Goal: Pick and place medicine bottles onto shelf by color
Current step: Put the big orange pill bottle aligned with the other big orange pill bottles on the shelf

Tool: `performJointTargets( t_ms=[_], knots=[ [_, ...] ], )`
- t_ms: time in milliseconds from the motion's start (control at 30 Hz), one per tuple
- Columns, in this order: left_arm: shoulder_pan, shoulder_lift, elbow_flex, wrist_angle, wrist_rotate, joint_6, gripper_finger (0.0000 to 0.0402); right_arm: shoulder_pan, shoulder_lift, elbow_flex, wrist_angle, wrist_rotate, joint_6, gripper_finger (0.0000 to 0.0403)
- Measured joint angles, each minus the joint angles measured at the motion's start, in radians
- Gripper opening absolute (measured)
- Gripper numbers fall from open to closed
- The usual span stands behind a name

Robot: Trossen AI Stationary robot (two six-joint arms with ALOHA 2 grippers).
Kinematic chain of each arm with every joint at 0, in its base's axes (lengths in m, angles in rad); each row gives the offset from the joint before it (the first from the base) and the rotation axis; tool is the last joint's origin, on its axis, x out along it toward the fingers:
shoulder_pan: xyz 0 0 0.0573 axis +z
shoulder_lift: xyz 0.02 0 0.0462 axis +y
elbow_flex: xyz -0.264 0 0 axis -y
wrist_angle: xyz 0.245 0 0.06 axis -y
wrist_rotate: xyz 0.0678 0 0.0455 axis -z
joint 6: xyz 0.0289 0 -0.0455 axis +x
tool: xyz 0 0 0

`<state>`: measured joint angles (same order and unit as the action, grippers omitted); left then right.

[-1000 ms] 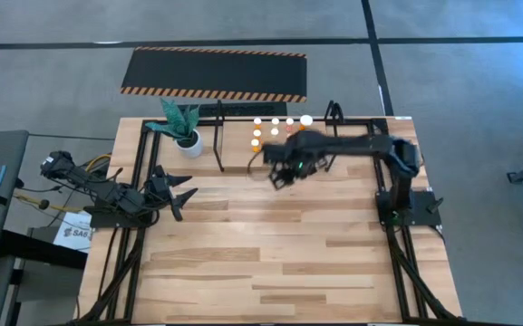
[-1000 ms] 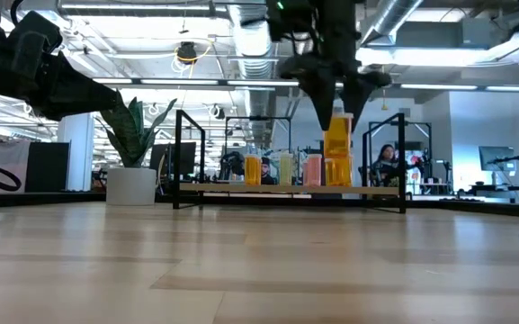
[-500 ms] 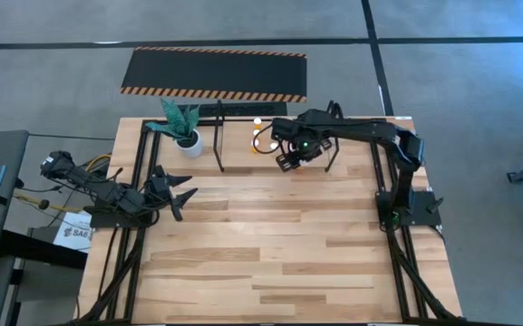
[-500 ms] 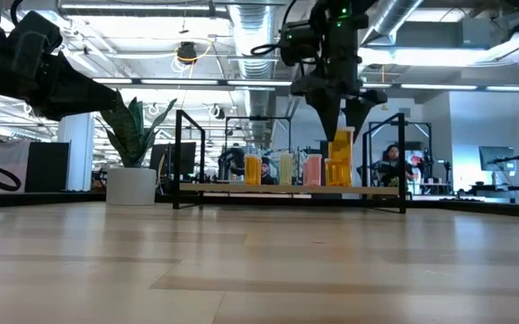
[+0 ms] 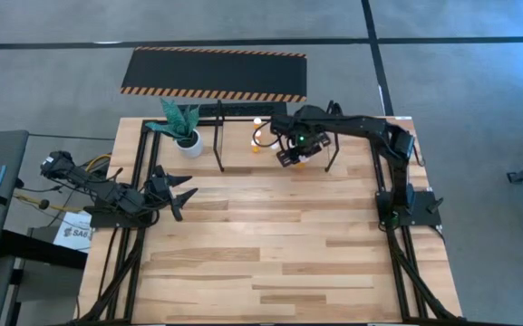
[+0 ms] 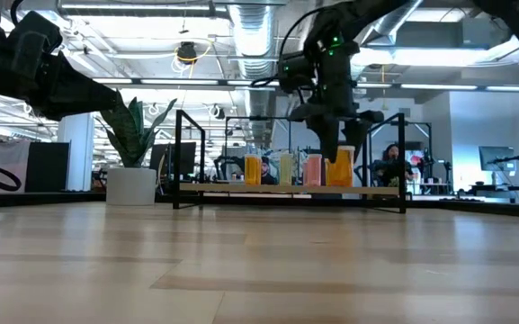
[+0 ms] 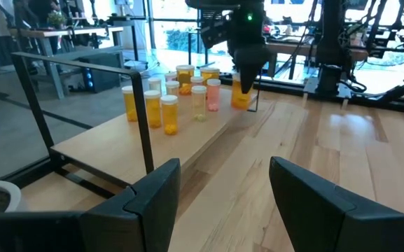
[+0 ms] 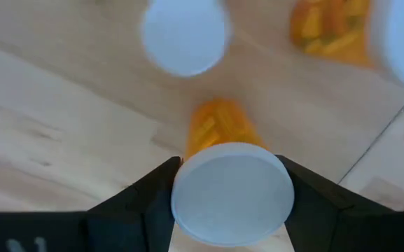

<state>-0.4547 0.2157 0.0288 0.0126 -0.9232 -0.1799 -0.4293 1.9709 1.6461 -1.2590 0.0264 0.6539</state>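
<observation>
My right gripper (image 5: 294,152) hangs over the shelf (image 5: 218,136) at the table's far side, shut on an orange medicine bottle (image 6: 340,169) with a white cap (image 8: 231,192). Several more orange, pale and pink medicine bottles (image 7: 166,105) stand upright on their bases on the shelf's wooden board (image 7: 110,147); the held bottle (image 7: 240,92) is at the near right end of the group. My left gripper (image 7: 223,192) waits open at the table's left side (image 5: 181,192), pointing toward the shelf, with nothing between its fingers. My right gripper pinches the bottle's white cap by its two opposite sides (image 8: 179,189) between its two fingers. The fingers come from above, pointing down. The bottle hangs upright below them, its orange body (image 8: 219,126) low over the shelf board; whether its base touches the board I cannot tell.
A white pot with a green plant (image 5: 187,138) stands left of the shelf. A black mat with striped edges (image 5: 214,74) lies on the floor beyond the table. The shelf's black upright loops (image 6: 187,157) stand at both ends. Bare wood (image 5: 270,244) fills the table's near half.
My right gripper has carried the orange bottle toward the table's far edge, in over the shelf, and has sunk with it. The bottle has stayed upright and now hangs level with the standing bottles, where before it was well above them.
</observation>
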Motion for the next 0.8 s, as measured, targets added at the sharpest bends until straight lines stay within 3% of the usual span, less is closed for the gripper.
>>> performJointTargets(
  t_ms=[800],
  knots=[
    [0.000,0.000,0.000,0.000,0.000,0.000,0.0208,-0.065,-0.008,0.001,0.000,0.010,-0.058,0.0235]
  ],
)
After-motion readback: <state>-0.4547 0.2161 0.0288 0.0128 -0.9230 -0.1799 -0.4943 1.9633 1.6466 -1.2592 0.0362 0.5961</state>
